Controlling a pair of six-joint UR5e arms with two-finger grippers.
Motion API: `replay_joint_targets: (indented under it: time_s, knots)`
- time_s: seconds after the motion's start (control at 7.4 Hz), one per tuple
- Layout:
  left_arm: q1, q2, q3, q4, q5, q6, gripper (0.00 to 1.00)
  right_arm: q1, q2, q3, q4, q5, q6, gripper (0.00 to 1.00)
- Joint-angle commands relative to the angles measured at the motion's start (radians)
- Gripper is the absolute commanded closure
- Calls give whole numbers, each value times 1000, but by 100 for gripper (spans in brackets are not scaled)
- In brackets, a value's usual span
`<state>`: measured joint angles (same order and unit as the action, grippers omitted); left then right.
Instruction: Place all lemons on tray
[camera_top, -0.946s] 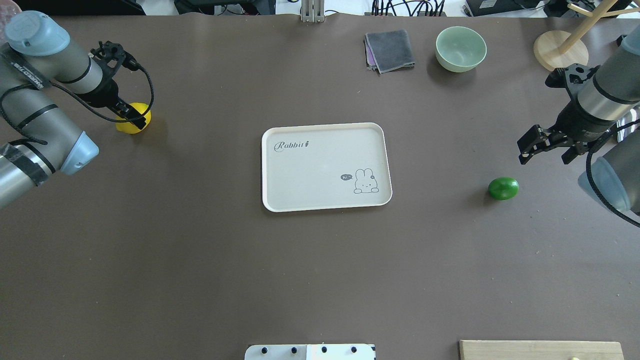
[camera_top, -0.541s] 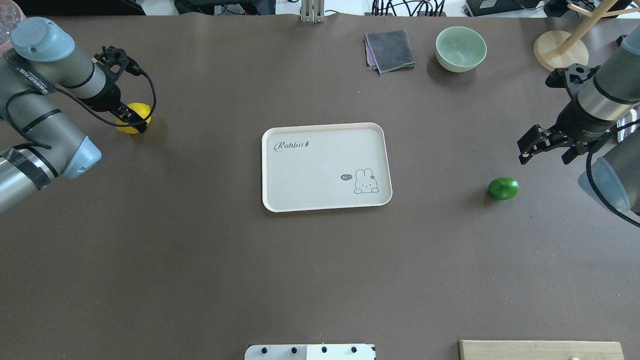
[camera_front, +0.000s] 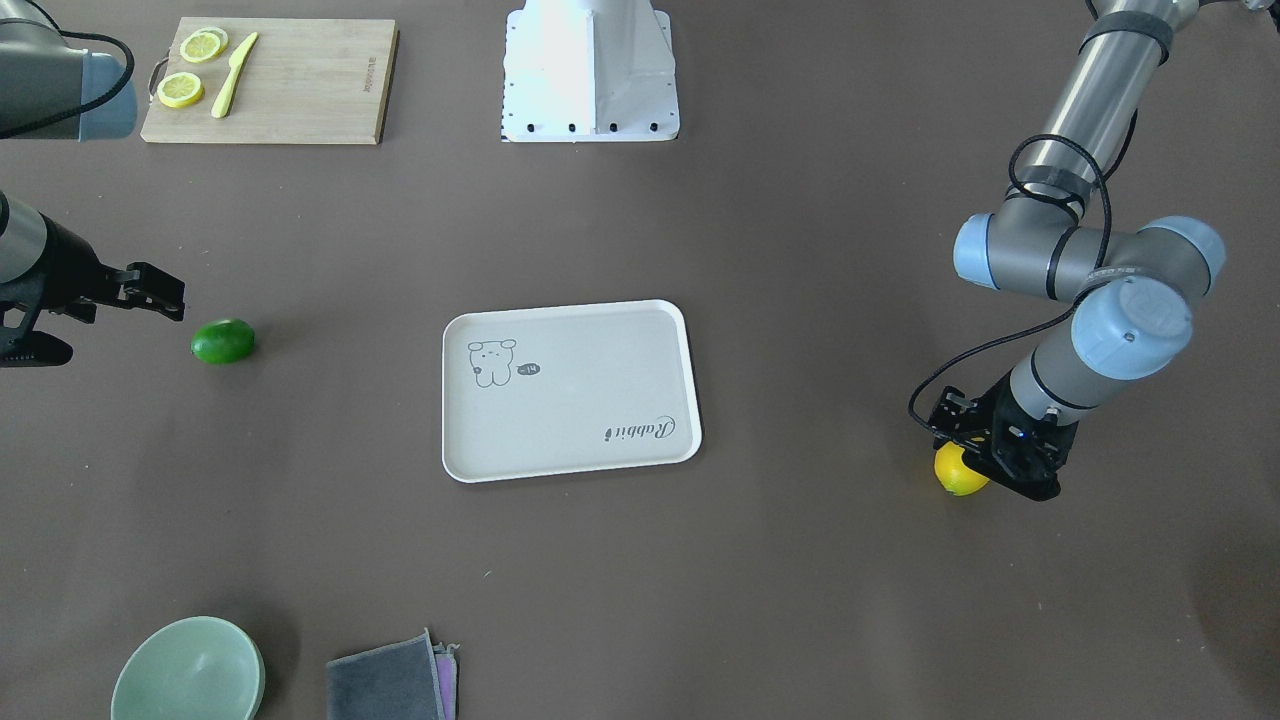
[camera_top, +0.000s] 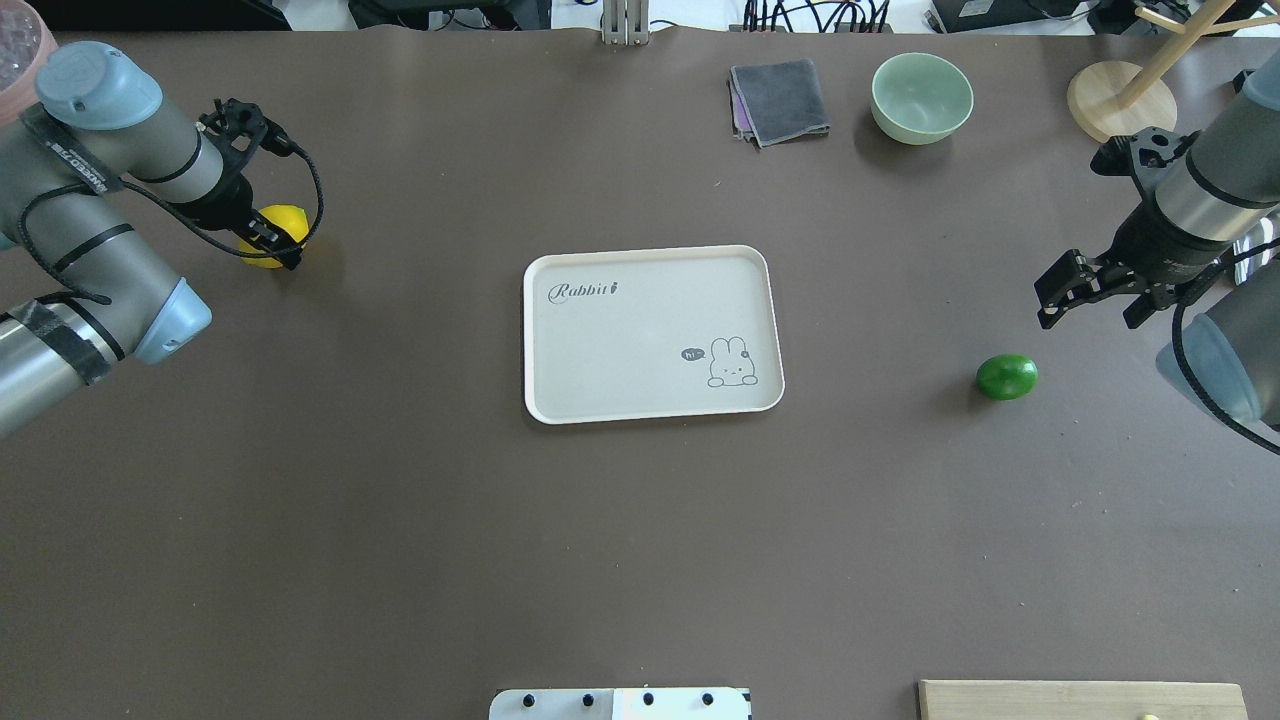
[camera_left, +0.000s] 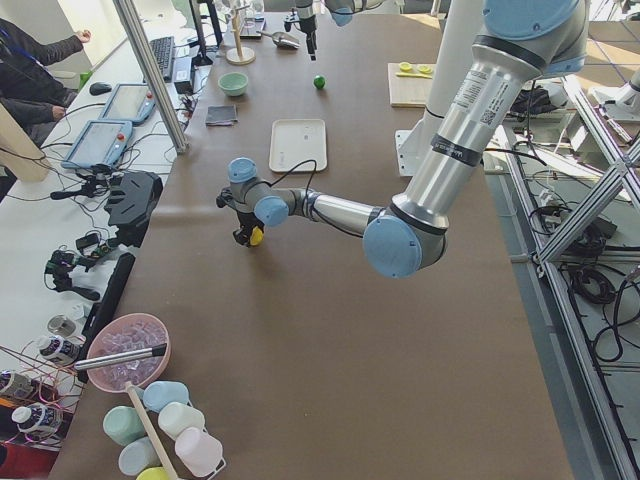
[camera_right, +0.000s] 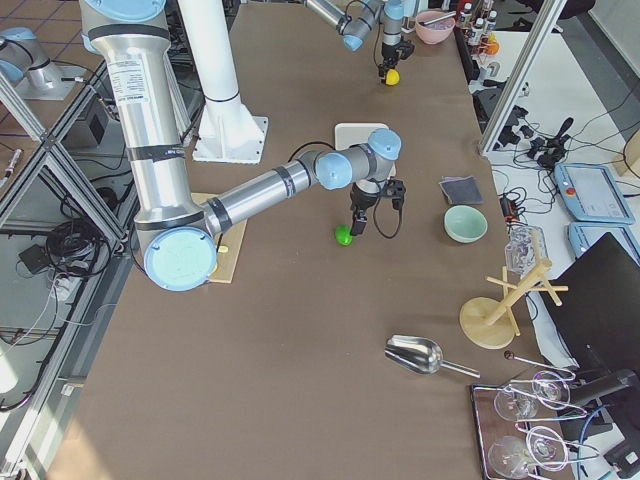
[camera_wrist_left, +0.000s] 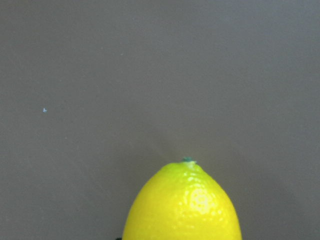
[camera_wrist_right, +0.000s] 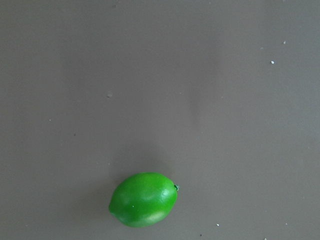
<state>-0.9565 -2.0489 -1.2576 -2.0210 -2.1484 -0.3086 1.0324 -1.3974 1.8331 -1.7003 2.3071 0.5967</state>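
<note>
The yellow lemon (camera_top: 283, 221) is at the table's far left, between the fingers of my left gripper (camera_top: 272, 240), which is shut on it. It fills the bottom of the left wrist view (camera_wrist_left: 182, 205) and also shows in the front view (camera_front: 955, 472). The glossy green lemon (camera_top: 1007, 377) lies on the table right of the tray (camera_top: 650, 333), which has nothing on it. My right gripper (camera_top: 1090, 303) is open and hovers just behind and to the right of the green lemon, which shows in the right wrist view (camera_wrist_right: 143, 199).
A green bowl (camera_top: 921, 96) and a folded grey cloth (camera_top: 779, 101) sit at the far side. A wooden stand (camera_top: 1121, 99) is at the far right. A cutting board (camera_front: 268, 80) with lemon slices and a knife lies near the robot's base.
My left gripper has shifted a little to the right and toward the robot, and the yellow lemon has moved with it. The right arm and green lemon have not moved.
</note>
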Motion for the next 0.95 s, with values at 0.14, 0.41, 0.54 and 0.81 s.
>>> replay_joint_targets:
  time_s: [0.14,0.41,0.54,0.81]
  knots:
    - [28,-7,-103,-4,-106,-366,95,2,-3,3,-1,2,0,0]
    - [129,-29,-137,-51,-107,-669,88,2,-2,6,1,0,2,0]
    - [172,-46,-134,-98,-107,-802,88,2,-2,8,1,2,9,0]
    - [234,-129,-128,-120,-75,-1037,88,2,2,12,1,2,18,0]
